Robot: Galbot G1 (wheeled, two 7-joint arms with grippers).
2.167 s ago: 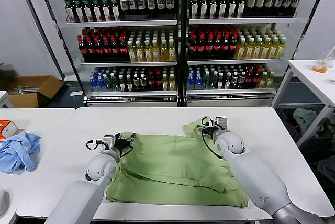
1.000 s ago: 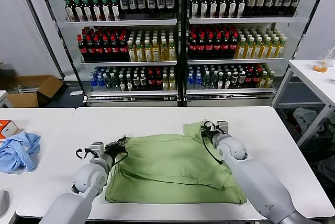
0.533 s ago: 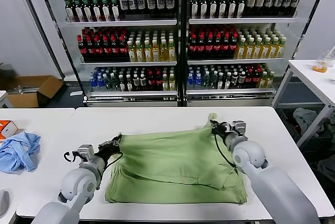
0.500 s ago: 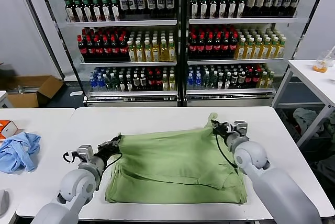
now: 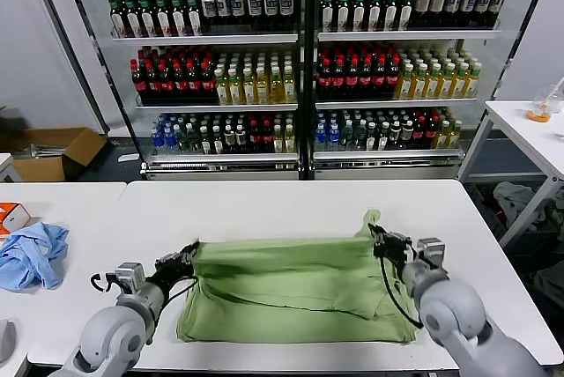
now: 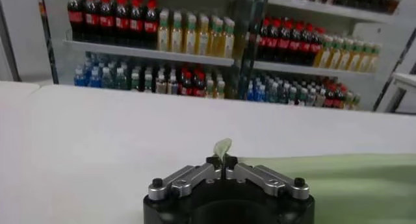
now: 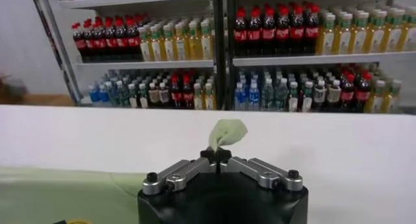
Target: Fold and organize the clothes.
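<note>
The left gripper is clamped on one far corner of the light green polo shirt; the right gripper pinches the opposite far corner. The shirt lies stretched between them on the white table, near its front edge.

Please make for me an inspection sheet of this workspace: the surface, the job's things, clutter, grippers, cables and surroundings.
Surface: white table.
Job's things: green shirt, spread flat, far edge lifted at both corners.
Clutter: blue cloth and orange box on the neighbouring table to the left.
Grippers: left gripper shut on the shirt's far left corner; right gripper shut on its far right corner.
Cables: black cable along the right arm.
Surroundings: drink fridges behind; cardboard box on the floor.
</note>
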